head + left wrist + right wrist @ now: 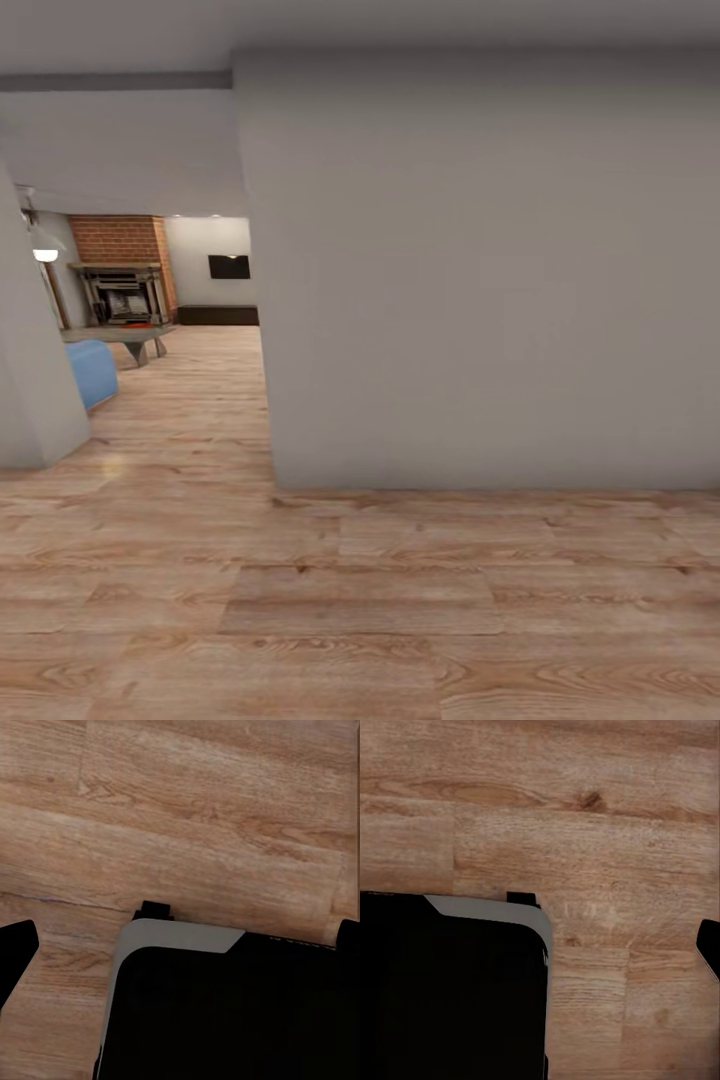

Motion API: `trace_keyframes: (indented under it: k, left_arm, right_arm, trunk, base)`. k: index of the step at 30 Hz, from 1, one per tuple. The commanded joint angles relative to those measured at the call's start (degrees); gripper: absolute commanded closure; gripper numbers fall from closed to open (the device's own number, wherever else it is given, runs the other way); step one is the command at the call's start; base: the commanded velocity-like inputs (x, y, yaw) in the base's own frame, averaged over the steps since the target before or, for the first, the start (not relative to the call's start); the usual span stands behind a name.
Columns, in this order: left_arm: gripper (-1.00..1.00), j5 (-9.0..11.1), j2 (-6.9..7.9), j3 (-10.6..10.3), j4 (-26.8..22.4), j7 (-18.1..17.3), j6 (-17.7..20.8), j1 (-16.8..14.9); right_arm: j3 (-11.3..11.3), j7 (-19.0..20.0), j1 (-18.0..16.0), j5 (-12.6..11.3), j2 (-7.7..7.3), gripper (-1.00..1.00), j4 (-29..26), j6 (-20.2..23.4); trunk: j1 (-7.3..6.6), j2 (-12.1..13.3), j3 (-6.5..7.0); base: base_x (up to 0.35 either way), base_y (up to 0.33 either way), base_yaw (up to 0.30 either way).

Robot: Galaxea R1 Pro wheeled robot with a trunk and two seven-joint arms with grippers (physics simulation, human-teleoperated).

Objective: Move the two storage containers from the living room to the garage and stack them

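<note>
Wrist cameras face wood-plank floor (187, 810) beside black robot base (442, 997).

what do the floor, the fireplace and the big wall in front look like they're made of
Floor: light wood planks, going by the grain, knots and board seams; a faint sheen suggests a smooth finish. Fireplace: red brick surround with visible mortar lines and what looks like a wooden mantel, though it is small and far off. Wall: plain, matte, off-white, probably painted plaster.

Readable text: you have none to read in any view.
Robot base (225, 1012): faint marks along its edge, too blurred for you to read.
</note>
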Motion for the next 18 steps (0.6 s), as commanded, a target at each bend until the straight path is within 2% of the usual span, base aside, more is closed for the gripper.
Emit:
trace_keyframes:
  k: [1, 18]
  left_arm:
    - [-1.00, 0.5, 0.00, -0.5, 0.0, 0.0, -0.2, -0.1]
    - [-1.00, 0.5, 0.00, -0.5, 0.0, 0.1, -0.6, 0.0]
  right_arm:
    - [0.5, -0.3, -0.1, 0.0, 0.01, -1.00, 0.2, -0.3]
    - [0.3, -0.1, -0.1, 0.0, 0.03, -1.00, 0.2, -0.3]
  trunk:
    - [0.04, -0.1, -0.09]
    - [0.04, -0.1, -0.09]
  base:
    - [0.327, 0.000, 0.000]
    - [0.327, 0.000, 0.000]
